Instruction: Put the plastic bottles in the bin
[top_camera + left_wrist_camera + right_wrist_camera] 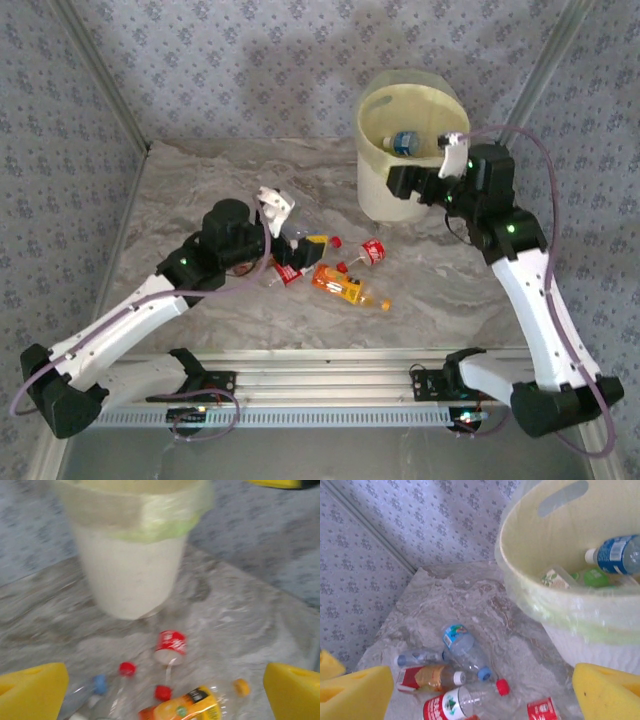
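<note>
Bottles (pixel 372 252): several lie loose on the table (pixel 200 180) between the arms, left of the bin (pixel 385 190); others are inside it. They are probably light, thin-walled, slick and easily crushed, best taken across the mid-body. The orange bottle (pixel 345 288) lies flat, long axis diagonal, cap toward near right. Left gripper (pixel 162 690): over the pile, jaws spread, empty. Right gripper (pixel 480 690): beside the bin rim, jaws spread, empty.

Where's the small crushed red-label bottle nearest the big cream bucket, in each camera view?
Top external: the crushed clear plastic bottle with the red label lies mid-frame, just below the large round cream-white bin.
Left wrist: the bottle sits centre, below the bin.
Right wrist: the bottle at bottom edge, right of centre.
Shared landmark: the bin.
</note>
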`<state>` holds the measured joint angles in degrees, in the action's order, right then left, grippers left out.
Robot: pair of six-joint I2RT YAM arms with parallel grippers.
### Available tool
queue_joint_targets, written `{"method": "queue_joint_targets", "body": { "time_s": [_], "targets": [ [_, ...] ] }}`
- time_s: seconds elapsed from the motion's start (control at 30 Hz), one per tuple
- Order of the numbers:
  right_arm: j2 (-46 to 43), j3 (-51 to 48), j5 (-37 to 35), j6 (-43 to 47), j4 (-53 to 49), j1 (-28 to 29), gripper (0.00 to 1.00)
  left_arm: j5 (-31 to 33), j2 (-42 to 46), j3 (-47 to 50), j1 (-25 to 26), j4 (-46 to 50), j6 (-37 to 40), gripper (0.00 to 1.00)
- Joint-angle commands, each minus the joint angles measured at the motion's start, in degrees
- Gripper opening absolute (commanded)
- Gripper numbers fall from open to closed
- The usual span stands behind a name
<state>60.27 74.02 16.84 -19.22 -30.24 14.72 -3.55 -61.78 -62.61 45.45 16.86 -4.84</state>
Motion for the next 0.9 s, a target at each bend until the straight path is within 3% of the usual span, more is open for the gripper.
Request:
{"method": "queue_joint_targets", "body": {
  "time_s": [0.0, 0.1, 0.23, 0.4, 0.53, 0.7, 0.87],
  "targets": [
    [-3.61, -4.88, -1.3, -1.49, -0.83, 1.15, 0.94, 17.65, -3.89, -6.73, -0.01, 20.0, -1.45, 1.0],
    [-6.54, -9.22, -1.45, -2.01, -1.06, 2.29, 0.94, 24.7, -8.42, -10.23, -2.13, 29.14, -2.85, 1.0],
    [-9.43, -12.73, -1.53, -2.24, -1.54, 3.55, 0.94, 24.34, -15.03, -13.96, -8.2, 36.63, -5.38, 1.0],
    [-12.0, -16.41, -0.96, -3.01, -1.14, 3.88, 0.94, 16.96, -23.32, -18.62, -15.94, 41.06, -4.63, 1.0],
    [-14.02, -19.12, -0.42, -3.46, -1.33, 4.05, 0.94, 15.39, -29.17, -21.49, -19.73, 42.86, -2.48, 1.0],
    [-16.12, -20.82, -0.76, -3.46, -2.17, 4.08, 0.94, 12.07, -34.82, -22.95, -21.39, 43.49, 4.89, 1.0],
    [-17.54, -21.13, -0.83, -3.49, -2.85, 4.08, 0.94, 10.96, -40.57, -24.88, -24.18, 43.09, 6.33, 1.0]
  ]
}}
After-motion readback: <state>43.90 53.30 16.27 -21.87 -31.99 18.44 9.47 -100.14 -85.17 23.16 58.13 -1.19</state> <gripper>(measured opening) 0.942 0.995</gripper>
